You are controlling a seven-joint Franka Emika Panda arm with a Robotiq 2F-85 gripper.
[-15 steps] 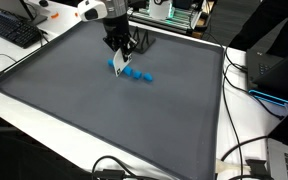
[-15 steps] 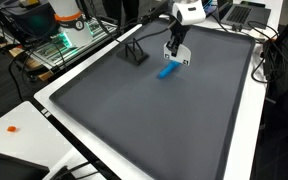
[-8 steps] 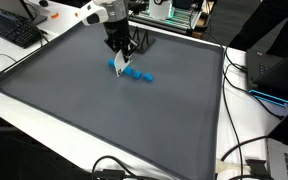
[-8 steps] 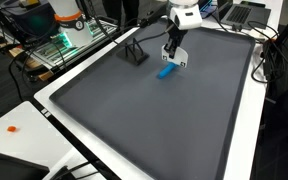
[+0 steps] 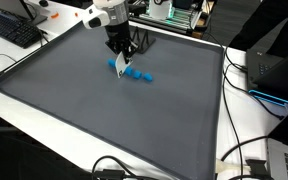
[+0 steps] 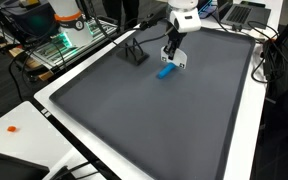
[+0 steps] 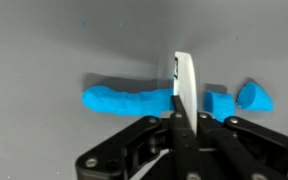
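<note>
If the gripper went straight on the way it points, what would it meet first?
Probably the blue strip, right under the white blade clamped in the gripper, then the grey mat. Whether the blade already touches it is unclear.

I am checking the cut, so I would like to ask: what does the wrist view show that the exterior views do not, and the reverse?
Only the wrist view shows clearly the thin white blade standing between a long blue clay strip and two small cut-off blue pieces. Only the exterior views show the whole grey mat, a black keyboard and a black stand. Both show the gripper, shut on the blade, over the strip.
</note>
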